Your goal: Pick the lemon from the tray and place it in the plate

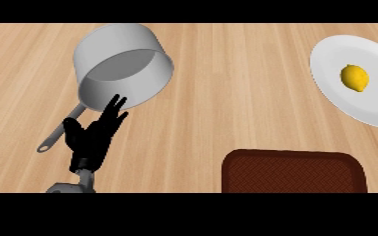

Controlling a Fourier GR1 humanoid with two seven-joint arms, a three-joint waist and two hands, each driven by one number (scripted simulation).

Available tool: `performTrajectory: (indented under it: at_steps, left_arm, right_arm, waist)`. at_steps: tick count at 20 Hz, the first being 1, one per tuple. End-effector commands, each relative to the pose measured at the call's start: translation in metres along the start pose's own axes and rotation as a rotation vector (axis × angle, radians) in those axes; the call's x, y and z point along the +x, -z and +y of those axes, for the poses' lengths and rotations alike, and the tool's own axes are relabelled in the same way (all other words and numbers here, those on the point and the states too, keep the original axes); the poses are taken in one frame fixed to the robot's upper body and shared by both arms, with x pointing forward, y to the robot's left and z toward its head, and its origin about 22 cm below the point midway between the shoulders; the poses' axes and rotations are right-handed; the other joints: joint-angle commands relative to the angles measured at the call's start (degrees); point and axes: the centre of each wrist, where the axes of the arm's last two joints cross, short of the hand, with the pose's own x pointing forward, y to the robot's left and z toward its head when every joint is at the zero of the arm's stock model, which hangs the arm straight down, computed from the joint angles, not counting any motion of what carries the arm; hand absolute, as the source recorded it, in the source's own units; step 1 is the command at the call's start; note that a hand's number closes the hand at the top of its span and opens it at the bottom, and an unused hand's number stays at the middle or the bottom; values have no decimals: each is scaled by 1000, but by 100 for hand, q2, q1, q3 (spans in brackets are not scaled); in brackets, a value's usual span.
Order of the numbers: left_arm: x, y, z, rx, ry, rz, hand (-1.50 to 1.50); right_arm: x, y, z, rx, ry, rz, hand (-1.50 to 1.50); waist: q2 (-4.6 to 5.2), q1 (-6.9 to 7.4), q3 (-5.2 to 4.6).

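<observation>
A yellow lemon (355,77) lies on the white plate (332,87) at the right edge of the head view. The dark brown tray (295,171) sits at the lower middle-right with nothing on it. My left hand (92,135) stands at the lower left with straight fingers pointing up, holding nothing, far from the lemon and the tray. My right hand does not show anywhere.
A grey saucepan (122,65) stands at the upper left on the wooden counter (221,80), its handle (59,130) running down-left just beside my left hand.
</observation>
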Motion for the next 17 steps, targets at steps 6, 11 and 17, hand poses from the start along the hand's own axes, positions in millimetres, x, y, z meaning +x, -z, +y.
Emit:
performTrajectory:
  at_steps: [6, 11, 17]
  left_arm:
    - [-12, -1, -1, 19, -3, 78, 0]
    - [-17, -3, -5, 28, 5, 76, 0]
    - [-13, -1, 3, 10, -6, 72, 0]
  right_arm:
    - [-2, -36, -36, 149, -35, -11, -150]
    - [-11, -66, -51, 169, -74, -3, -150]
    - [-15, -78, -56, 162, -99, 0, -150]
  waist:
    - [-4, -78, -35]
    - [-28, -171, -33]
    - [-37, -175, -35]
